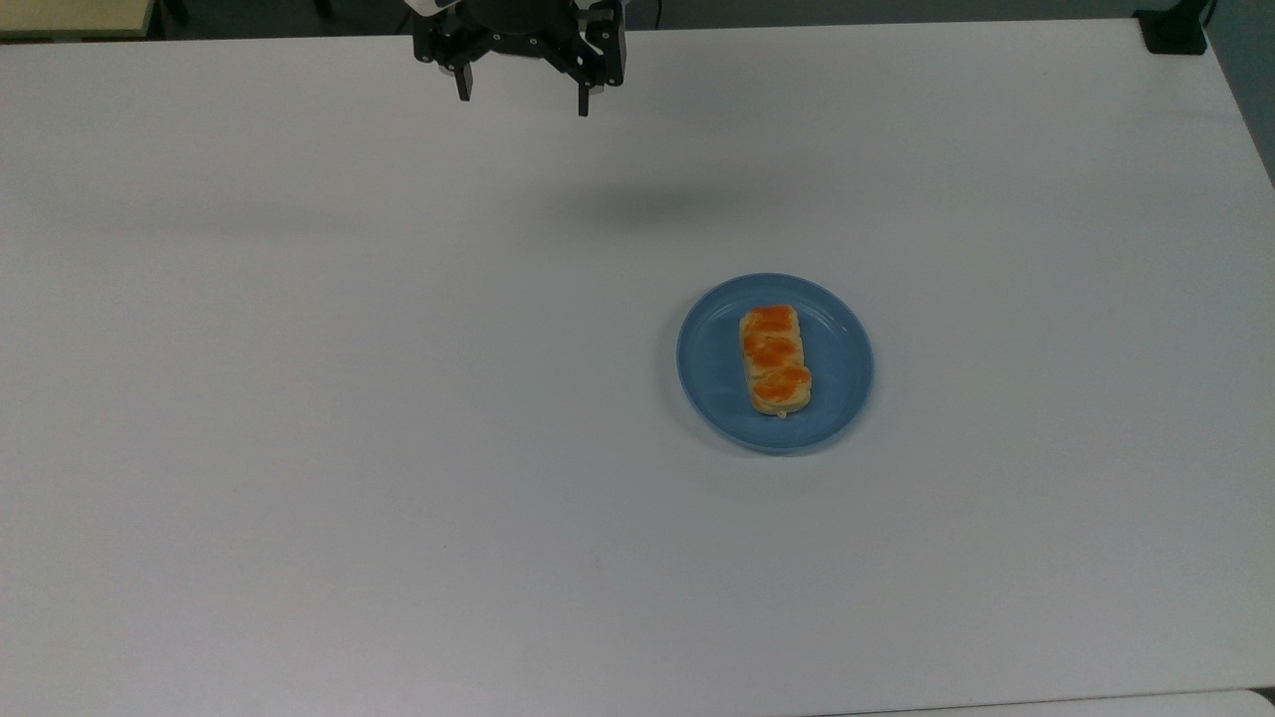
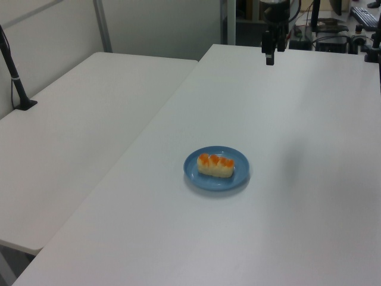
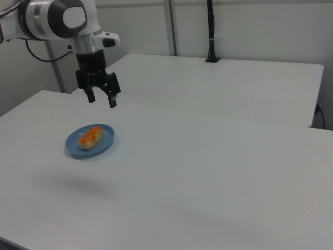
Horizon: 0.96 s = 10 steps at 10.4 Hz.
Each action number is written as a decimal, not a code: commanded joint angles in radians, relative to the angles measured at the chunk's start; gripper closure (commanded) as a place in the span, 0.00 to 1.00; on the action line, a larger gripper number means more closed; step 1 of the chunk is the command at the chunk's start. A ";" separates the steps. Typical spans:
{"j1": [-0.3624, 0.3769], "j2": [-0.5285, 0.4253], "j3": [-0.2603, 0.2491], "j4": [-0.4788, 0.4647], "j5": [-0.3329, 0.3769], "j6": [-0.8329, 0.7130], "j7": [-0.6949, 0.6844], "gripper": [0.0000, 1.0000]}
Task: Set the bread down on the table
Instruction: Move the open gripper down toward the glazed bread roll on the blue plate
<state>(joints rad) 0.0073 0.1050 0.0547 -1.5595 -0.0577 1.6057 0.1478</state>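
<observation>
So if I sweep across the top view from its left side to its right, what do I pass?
The gripper, open, up at the far edge of the table → the blue plate with the bread lying on it → a black clamp at the top right corner.

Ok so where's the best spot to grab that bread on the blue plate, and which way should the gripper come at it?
Probably from straight above, closing across the narrow width of the bread at its middle bump. It lies flat on the blue plate, long axis running up and down in the top view, so its long sides are clear. The gripper is open and empty, well away near the table edge.
</observation>
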 commanded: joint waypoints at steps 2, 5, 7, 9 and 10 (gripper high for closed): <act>-0.009 -0.016 0.014 -0.024 0.010 -0.006 -0.017 0.00; 0.031 0.022 0.016 -0.025 0.048 0.046 -0.004 0.00; 0.127 0.091 0.004 -0.022 0.065 0.166 0.060 0.00; 0.218 0.172 0.004 -0.024 0.055 0.333 0.203 0.00; 0.255 0.214 0.004 -0.019 0.053 0.385 0.232 0.00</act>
<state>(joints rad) 0.1760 0.2372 0.0725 -1.5862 -0.0027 1.8742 0.2811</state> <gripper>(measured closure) 0.000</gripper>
